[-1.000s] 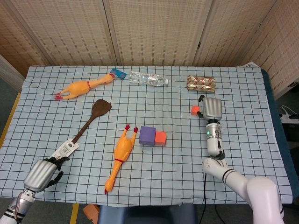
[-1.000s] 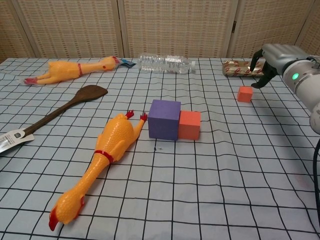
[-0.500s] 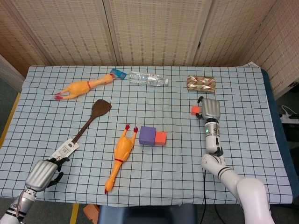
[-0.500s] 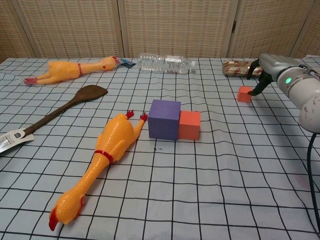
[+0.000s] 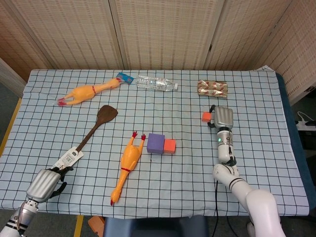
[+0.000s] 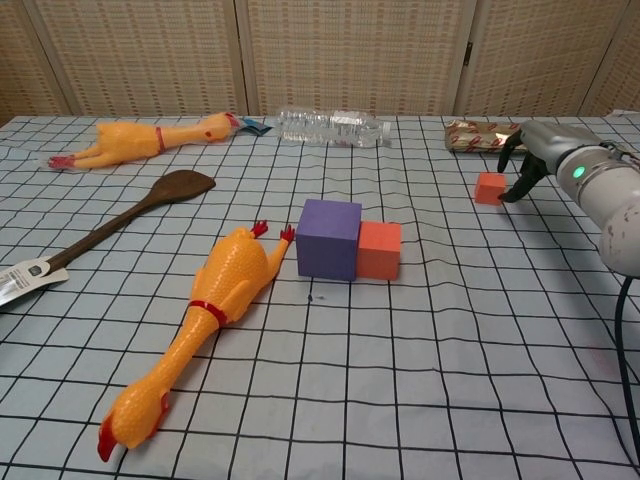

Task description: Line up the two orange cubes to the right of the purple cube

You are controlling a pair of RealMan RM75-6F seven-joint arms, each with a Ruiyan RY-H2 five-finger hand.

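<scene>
The purple cube (image 5: pixel 155 143) (image 6: pixel 328 238) sits mid-table with one orange cube (image 5: pixel 170 145) (image 6: pixel 379 250) touching its right side. The second, smaller-looking orange cube (image 5: pixel 206 116) (image 6: pixel 489 187) lies on the cloth far to the right. My right hand (image 5: pixel 222 118) (image 6: pixel 545 150) hovers just right of that cube, fingers apart, with one dark fingertip (image 6: pixel 519 184) at the cube's right face and another behind it. The cube still rests on the table. My left hand (image 5: pixel 43 185) is curled in at the front left edge and holds nothing; the chest view does not show it.
A rubber chicken (image 5: pixel 127 165) (image 6: pixel 205 310) lies left of the purple cube. A wooden spatula (image 5: pixel 94 129) with a tag, a second chicken (image 5: pixel 86 92), a water bottle (image 5: pixel 157 83) and a snack packet (image 5: pixel 212 88) (image 6: pixel 478 136) lie around the checked cloth (image 5: pixel 187 187).
My right hand has come down and closed in on the far orange cube, its fingers now beside it. The cubes and my left hand have not moved.
</scene>
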